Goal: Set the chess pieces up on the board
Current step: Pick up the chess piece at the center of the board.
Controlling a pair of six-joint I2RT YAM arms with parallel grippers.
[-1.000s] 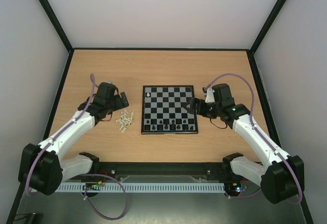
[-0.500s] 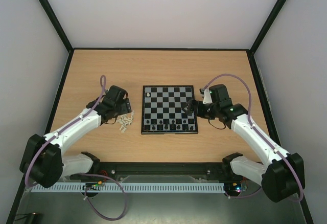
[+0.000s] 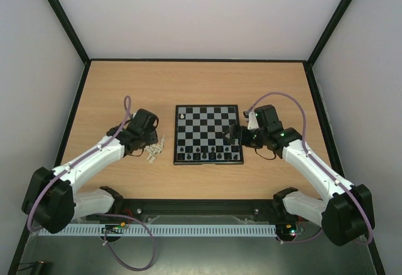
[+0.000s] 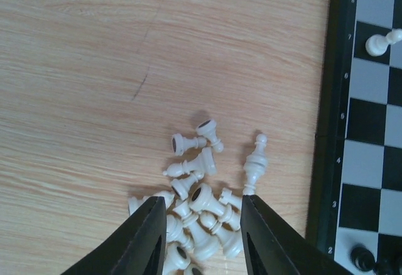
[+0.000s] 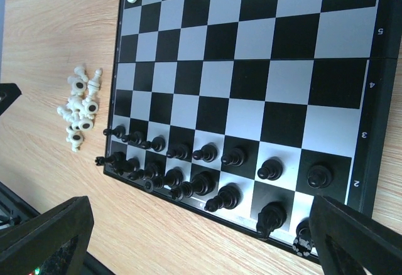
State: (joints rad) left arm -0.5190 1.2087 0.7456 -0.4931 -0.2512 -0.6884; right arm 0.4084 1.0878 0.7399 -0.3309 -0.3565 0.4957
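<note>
Progress near the half-way mark, by judgement. Black chess pieces [image 5: 204, 154] upright on the two near ranks of the board [image 3: 207, 126], both ranks seemingly full, with the right corner partly masked by a finger. Of the white set, only a lone white piece [image 3: 182, 117] on the squares, apparently upright, near the far left corner. Other white chess pieces [image 4: 198, 193] in a loose heap on the bench [image 3: 125, 86], just beside the board's left edge. Leaves all of these to be stood on the two far ranks.

Board square to the bench, ranks running left to right, black side nearest the arm bases. Heaped pieces on their sides, long axes flat to the bench and pointing every way. One slender piece [image 4: 254, 163] at the heap's board-side edge, long axis roughly parallel to the board's border, tip away from the left claw [image 4: 202, 215].

Left claw low over the near end of the heap, jaws part-way in, several pieces between the fingers; grip on any one of them not discernible. Right claw [image 3: 237, 130] spread wide and empty, above the board's right edge beside the black ranks.
</note>
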